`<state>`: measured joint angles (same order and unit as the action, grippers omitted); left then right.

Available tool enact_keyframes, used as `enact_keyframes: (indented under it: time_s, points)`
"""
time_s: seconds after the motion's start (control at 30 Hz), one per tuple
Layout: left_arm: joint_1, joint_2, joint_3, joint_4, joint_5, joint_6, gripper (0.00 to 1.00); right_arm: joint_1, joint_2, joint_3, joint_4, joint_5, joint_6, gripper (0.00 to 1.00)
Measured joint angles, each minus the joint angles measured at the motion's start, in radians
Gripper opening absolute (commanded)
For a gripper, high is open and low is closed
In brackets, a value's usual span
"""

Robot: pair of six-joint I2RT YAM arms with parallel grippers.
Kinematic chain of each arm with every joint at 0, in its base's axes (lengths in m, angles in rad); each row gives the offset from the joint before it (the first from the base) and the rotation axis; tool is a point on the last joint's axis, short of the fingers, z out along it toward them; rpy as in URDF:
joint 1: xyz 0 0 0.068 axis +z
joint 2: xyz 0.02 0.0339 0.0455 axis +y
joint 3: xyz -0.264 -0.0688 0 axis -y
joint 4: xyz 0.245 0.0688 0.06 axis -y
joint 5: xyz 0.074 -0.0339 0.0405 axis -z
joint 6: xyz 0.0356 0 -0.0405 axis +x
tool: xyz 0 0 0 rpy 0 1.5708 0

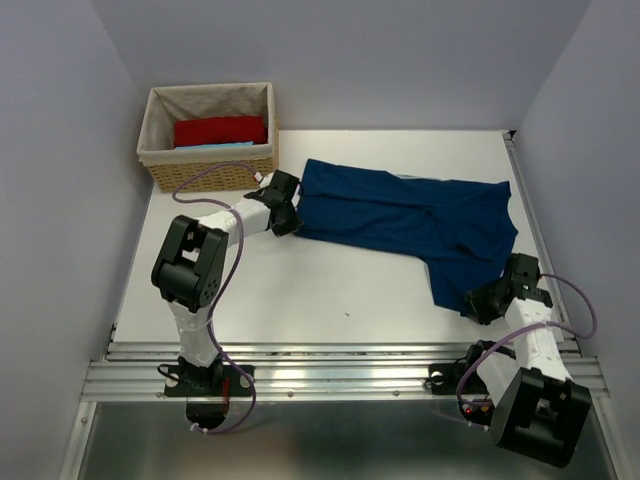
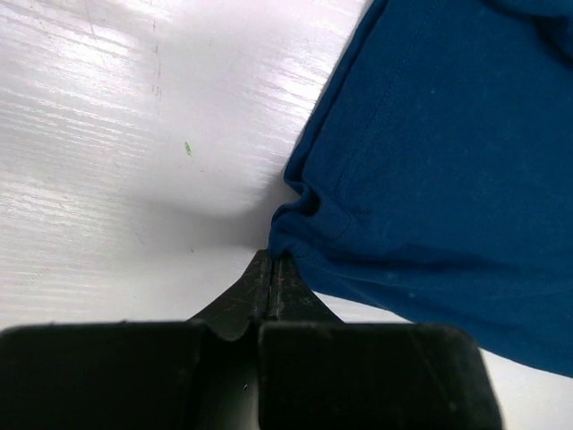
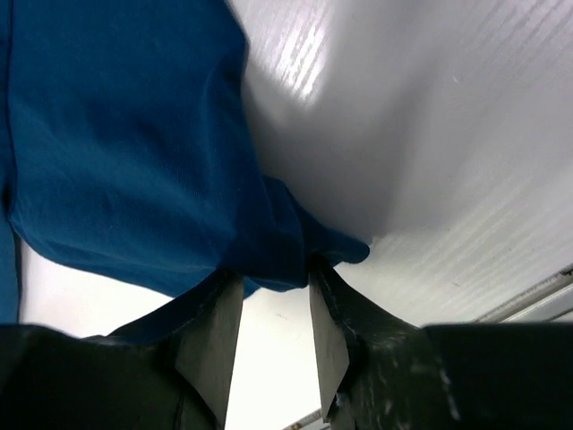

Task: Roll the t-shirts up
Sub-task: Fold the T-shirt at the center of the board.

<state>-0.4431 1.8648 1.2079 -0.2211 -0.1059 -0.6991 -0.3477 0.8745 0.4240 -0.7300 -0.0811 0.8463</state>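
From above, the navy shirt lies spread on the white table, just right of the basket. The basket holds a red cloth and a light-blue cloth. The left gripper is at the shirt's left edge and the right gripper at its near right corner.

In the left wrist view, the left gripper has its fingers pressed together on a puckered corner of the shirt.

In the right wrist view, the right gripper has its fingers apart, with a fold of the shirt's edge between the tips.
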Motion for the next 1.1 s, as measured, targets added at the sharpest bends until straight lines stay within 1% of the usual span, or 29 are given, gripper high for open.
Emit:
enact_keyframes:
  time_s: [0.03, 0.1, 0.13, 0.17, 0.2, 0.23, 0.27, 0.4, 0.57, 0.63, 0.73, 0.9, 1.0, 1.1]
  points:
    - [0.001, -0.002, 0.002, -0.004, 0.000, 0.001, 0.00, 0.000, 0.006, -0.003, 0.013, 0.004, 0.002, 0.43]
    - [0.002, -0.005, 0.006, -0.008, 0.000, 0.003, 0.00, 0.000, 0.013, -0.020, 0.044, 0.007, 0.007, 0.38]
    - [0.002, -0.006, 0.009, -0.009, 0.000, 0.004, 0.00, 0.000, 0.014, -0.022, 0.051, 0.007, 0.009, 0.33]
    - [0.003, -0.007, 0.013, -0.010, 0.000, 0.005, 0.00, 0.000, 0.016, -0.023, 0.058, 0.006, 0.010, 0.25]
    - [0.005, -0.009, 0.019, -0.014, 0.001, 0.007, 0.00, 0.000, 0.018, -0.027, 0.068, 0.008, 0.014, 0.11]
    - [0.006, -0.010, 0.023, -0.015, 0.000, 0.008, 0.00, 0.000, 0.018, -0.030, 0.072, 0.010, 0.014, 0.04]
    - [0.006, -0.011, 0.029, -0.016, 0.000, 0.010, 0.00, 0.000, 0.018, -0.033, 0.075, 0.011, 0.018, 0.01]
    - [0.006, -0.011, 0.052, -0.026, 0.000, 0.011, 0.00, 0.000, 0.011, -0.034, 0.075, 0.014, 0.018, 0.01]
    - [0.006, -0.012, 0.079, -0.044, 0.000, 0.014, 0.00, 0.000, -0.045, -0.011, 0.042, 0.014, 0.018, 0.01]
    - [0.006, -0.012, 0.090, -0.053, 0.000, 0.016, 0.00, 0.000, -0.051, 0.027, 0.018, 0.019, 0.017, 0.01]
    - [0.007, -0.012, 0.108, -0.064, 0.000, 0.018, 0.00, 0.000, -0.045, 0.130, -0.005, 0.037, 0.012, 0.01]
    - [0.016, -0.012, 0.141, -0.079, 0.000, 0.021, 0.00, 0.000, -0.007, 0.281, 0.001, 0.065, -0.010, 0.01]
    - [0.024, -0.012, 0.164, -0.091, 0.000, 0.024, 0.00, 0.000, 0.025, 0.319, 0.008, 0.074, -0.017, 0.01]
    - [0.029, 0.002, 0.219, -0.114, -0.002, 0.034, 0.00, 0.000, 0.069, 0.329, 0.024, 0.074, -0.020, 0.01]
